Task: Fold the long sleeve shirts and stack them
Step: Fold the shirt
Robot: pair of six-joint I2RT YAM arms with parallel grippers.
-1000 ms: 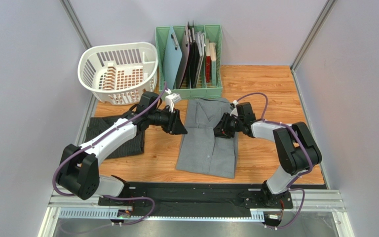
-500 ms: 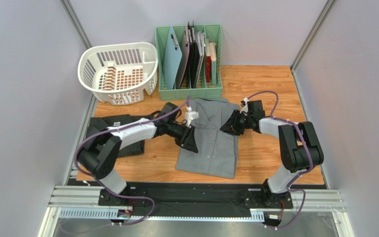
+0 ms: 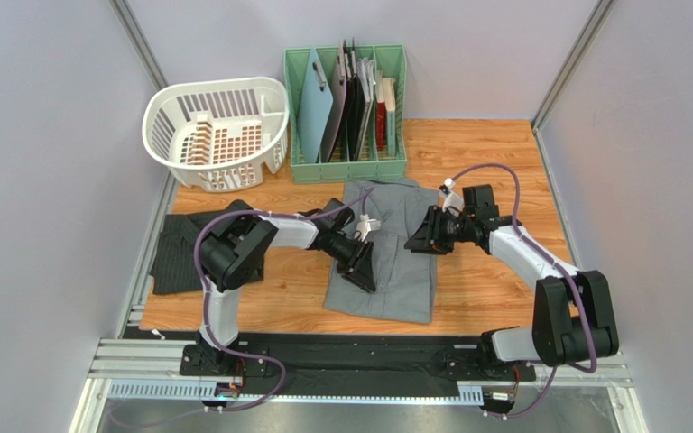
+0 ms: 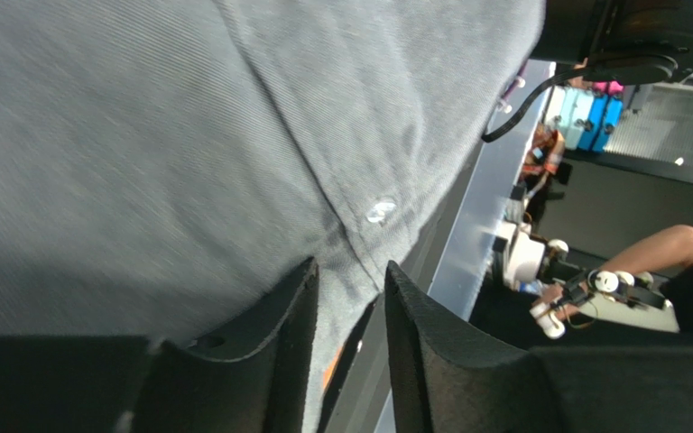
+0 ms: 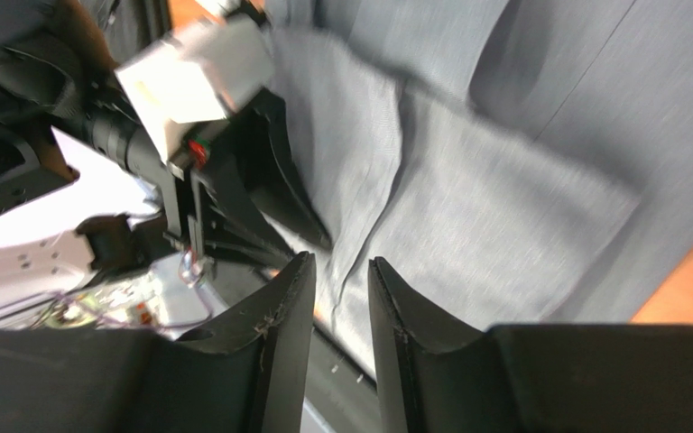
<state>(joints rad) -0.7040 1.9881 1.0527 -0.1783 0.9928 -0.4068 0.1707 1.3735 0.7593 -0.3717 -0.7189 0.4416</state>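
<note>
The plain grey shirt (image 3: 400, 275) lies folded into a long strip at the middle of the table, collar at the far end. Over its left half my left gripper (image 3: 364, 272) hangs open by a narrow gap; the left wrist view shows grey cloth (image 4: 143, 135) and a button beyond the left gripper (image 4: 350, 266), with nothing between the fingers. At the shirt's right edge my right gripper (image 3: 419, 242) is open too. In the right wrist view it (image 5: 339, 262) is empty above the cloth (image 5: 503, 198). The dark pinstriped shirt (image 3: 174, 257) lies folded at the left.
A white laundry basket (image 3: 219, 131) and a green file rack (image 3: 346, 167) holding folders stand along the back. Bare wooden table (image 3: 494, 171) shows to the right. Grey walls close in both sides, and a black rail (image 3: 359, 352) runs along the near edge.
My left gripper has swung right and nearer, from the shirt's left edge onto its left half. The right gripper has drawn back a little to the shirt's right edge, its elbow swinging outward.
</note>
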